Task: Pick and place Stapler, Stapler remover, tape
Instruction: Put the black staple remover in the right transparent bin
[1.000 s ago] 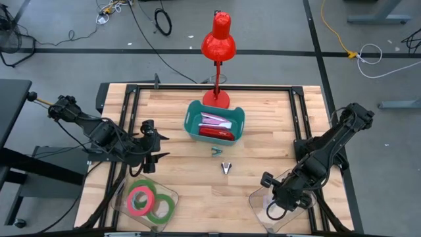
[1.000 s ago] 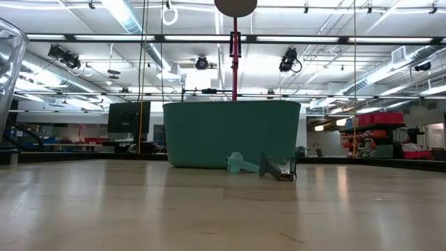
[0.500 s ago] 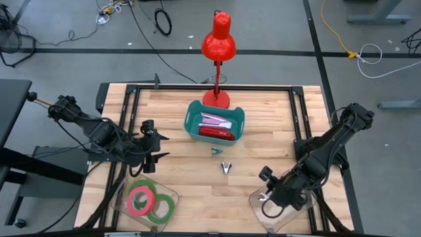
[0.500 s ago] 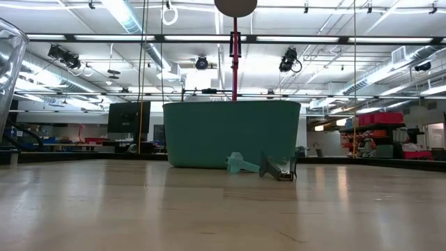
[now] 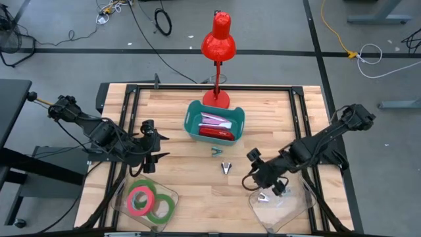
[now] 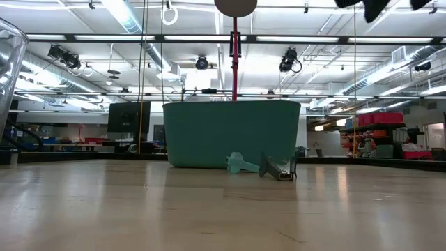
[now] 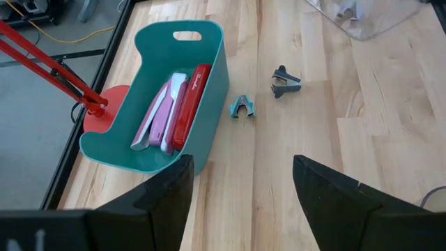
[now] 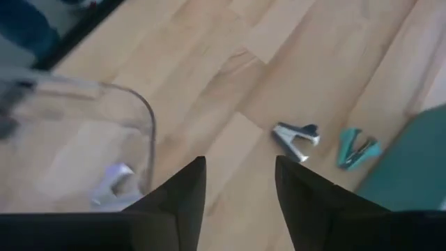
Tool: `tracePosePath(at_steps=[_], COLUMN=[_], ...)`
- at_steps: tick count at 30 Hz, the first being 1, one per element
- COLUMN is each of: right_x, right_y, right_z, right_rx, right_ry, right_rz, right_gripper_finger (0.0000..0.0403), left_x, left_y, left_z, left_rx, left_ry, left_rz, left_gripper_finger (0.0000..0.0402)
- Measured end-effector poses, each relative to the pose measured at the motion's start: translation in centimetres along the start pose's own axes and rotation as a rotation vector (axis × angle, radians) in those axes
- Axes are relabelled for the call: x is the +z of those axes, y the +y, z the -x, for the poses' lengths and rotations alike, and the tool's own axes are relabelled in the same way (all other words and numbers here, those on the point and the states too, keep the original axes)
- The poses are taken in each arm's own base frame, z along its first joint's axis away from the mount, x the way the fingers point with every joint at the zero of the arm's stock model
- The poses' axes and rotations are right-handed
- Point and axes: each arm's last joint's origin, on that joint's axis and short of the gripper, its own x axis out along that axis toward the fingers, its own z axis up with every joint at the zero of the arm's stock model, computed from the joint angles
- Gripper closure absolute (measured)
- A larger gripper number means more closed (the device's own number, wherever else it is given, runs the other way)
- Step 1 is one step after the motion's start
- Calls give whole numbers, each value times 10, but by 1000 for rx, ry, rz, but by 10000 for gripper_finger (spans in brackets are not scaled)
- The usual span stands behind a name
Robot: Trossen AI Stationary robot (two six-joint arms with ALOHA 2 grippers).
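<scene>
Hovering over the wooden surface just beside the clear tray at the front right, right hand with fingers apart and empty; one staple remover lying inside that tray. Parked at the left, left hand with fingers apart, nothing held. Staplers lying in the teal bin by the red lamp, teal remover and dark remover loose just in front of the bin, tape rolls stacked in the clear front-left tray.
</scene>
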Motion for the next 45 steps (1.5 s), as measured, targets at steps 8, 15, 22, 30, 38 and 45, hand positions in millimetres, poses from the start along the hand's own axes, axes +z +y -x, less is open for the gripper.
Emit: tracePosePath(at_steps=[8, 15, 22, 30, 38, 45], right_x=[-5, -10, -13, -16, -20, -22], right_y=[-23, -43, -59, -70, -76, -76], right_z=[-7, -19, -45, -72, -96, -110], right_rx=[-62, -86, -77, -68, -34, -2], right_ry=[47, 92, 154, 199, 239, 266], right_rz=[174, 180, 237, 291, 398, 440], right_gripper_finger=[229, 229, 229, 229, 229, 233], left_x=[0, 0, 0, 0, 0, 0], left_y=[0, 0, 0, 0, 0, 0], left_z=[0, 0, 0, 0, 0, 0], left_rx=[0, 0, -1, 0, 0, 0], left_ry=[0, -1, -3, 1, 2, 1], left_rz=[0, 1, 3, -1, 0, 0], left_gripper_finger=[154, 154, 154, 154, 154, 154])
